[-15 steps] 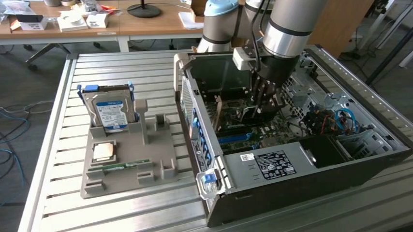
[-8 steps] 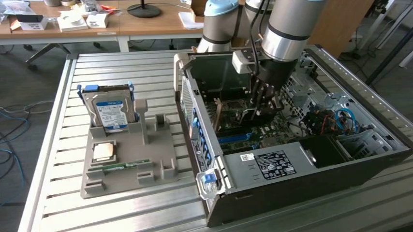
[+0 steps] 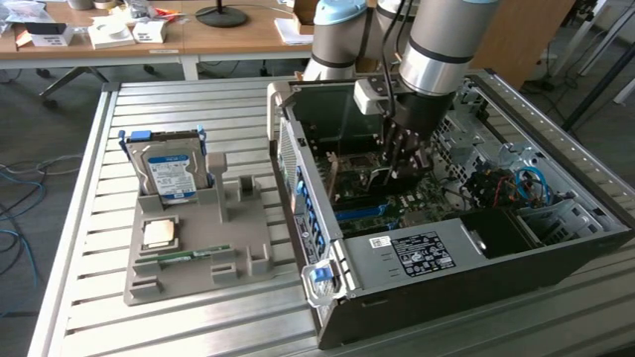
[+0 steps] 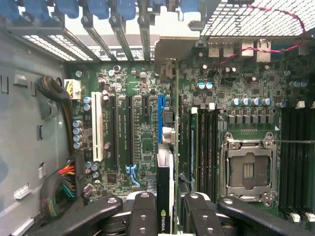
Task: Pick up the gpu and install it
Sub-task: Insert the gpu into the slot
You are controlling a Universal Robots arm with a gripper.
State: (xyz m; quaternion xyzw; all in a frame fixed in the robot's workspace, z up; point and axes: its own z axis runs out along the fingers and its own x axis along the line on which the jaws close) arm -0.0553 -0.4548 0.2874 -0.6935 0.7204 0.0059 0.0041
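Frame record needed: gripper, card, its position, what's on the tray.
gripper: gripper shut on the gpu, inside the open computer case
gpu: on edge, lined up along the blue slot of the motherboard; seated or not, cannot tell
tray: grey tray holds a hard drive, a chip and a memory stick

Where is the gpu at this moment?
The gpu stands edge-on in the pincer, inside the computer case on the exterior view's right, in line with the blue motherboard slot.
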